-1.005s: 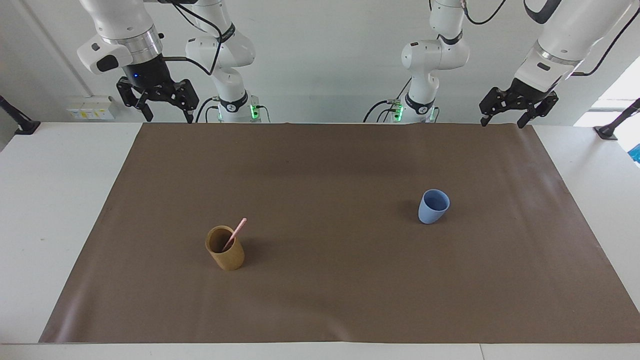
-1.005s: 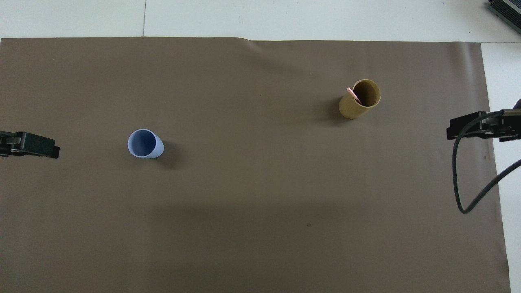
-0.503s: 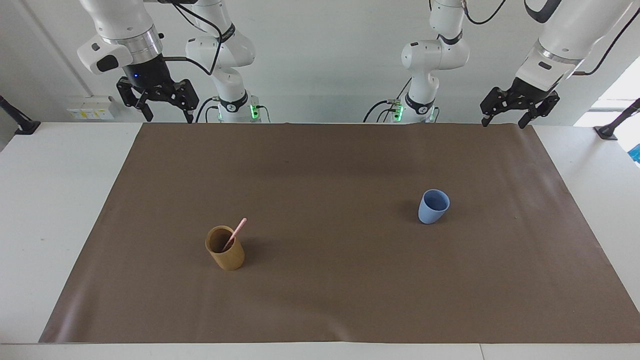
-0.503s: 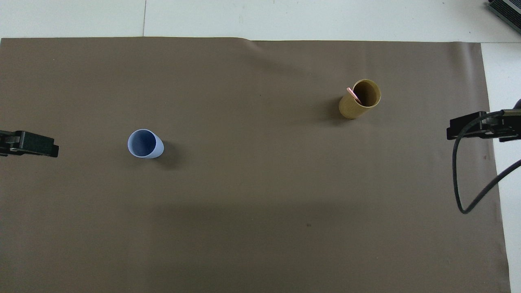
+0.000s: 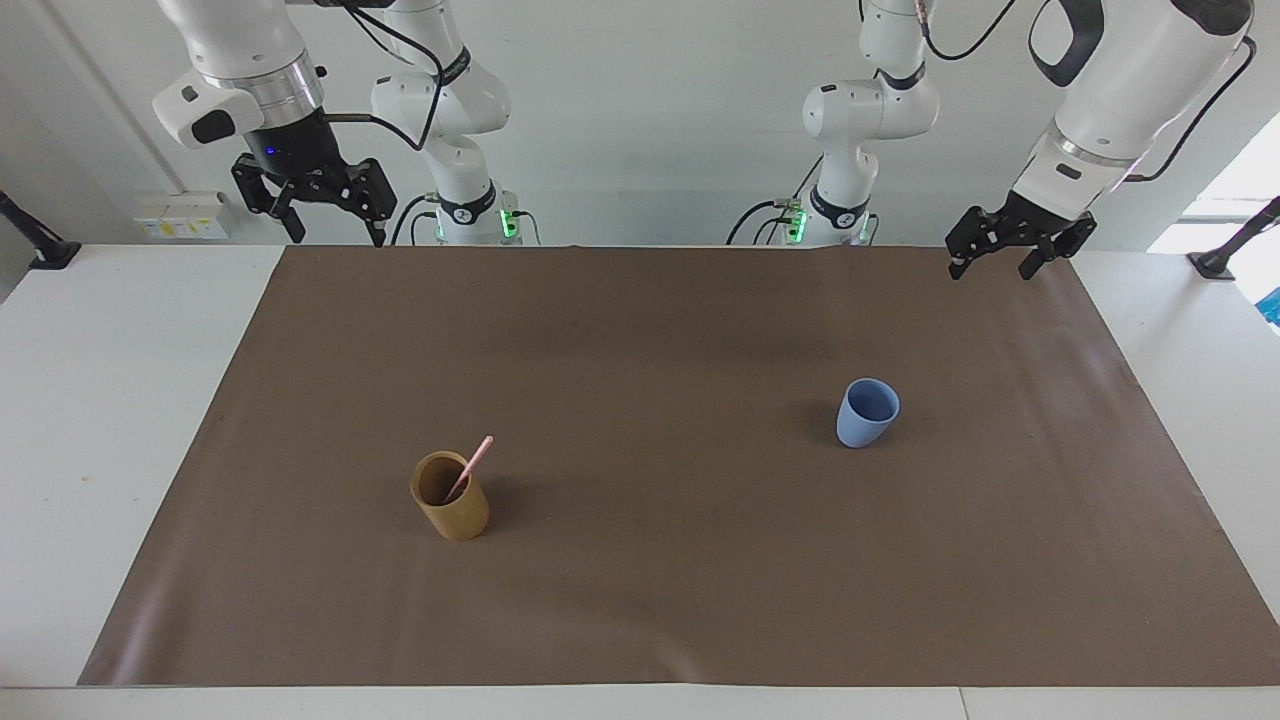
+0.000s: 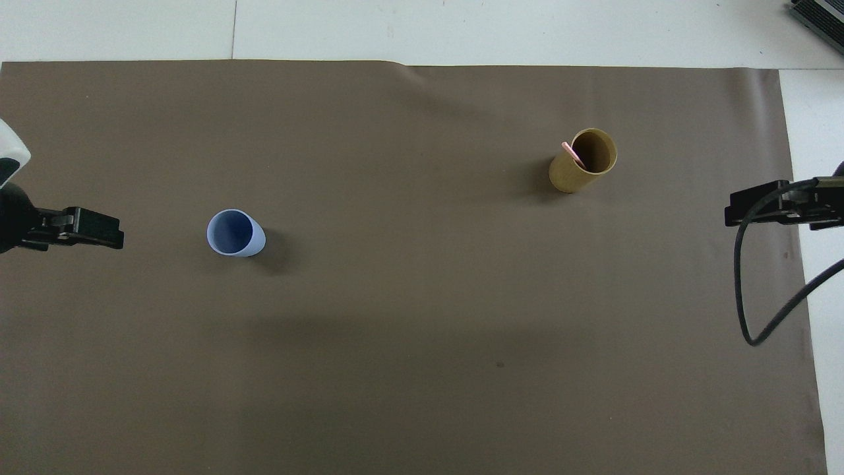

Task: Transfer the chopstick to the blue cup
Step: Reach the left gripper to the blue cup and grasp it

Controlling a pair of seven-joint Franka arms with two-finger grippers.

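Note:
A pale pink chopstick [image 5: 470, 467] leans in the tan-brown cylindrical cup [image 5: 455, 515] toward the right arm's end of the table; it also shows in the overhead view [image 6: 572, 153], inside that cup [image 6: 566, 177]. The light-blue cup [image 5: 866, 412] stands upright and empty toward the left arm's end, also in the overhead view [image 6: 235, 233]. My left gripper [image 5: 990, 271] is open and empty, in the air over the left arm's end of the mat; in the overhead view [image 6: 99, 227] it is beside the blue cup. My right gripper [image 5: 338, 238] waits open and empty, high over the right arm's end of the mat.
A brown mat [image 5: 640, 600] covers most of the white table [image 5: 100, 420]. A black cable [image 6: 745, 297] loops down from the right arm. A dark device [image 6: 821, 16] lies at the table's corner farthest from the robots.
My left gripper has come down and moved inward over the mat, toward the blue cup. The right arm, the cups and the chopstick have not moved.

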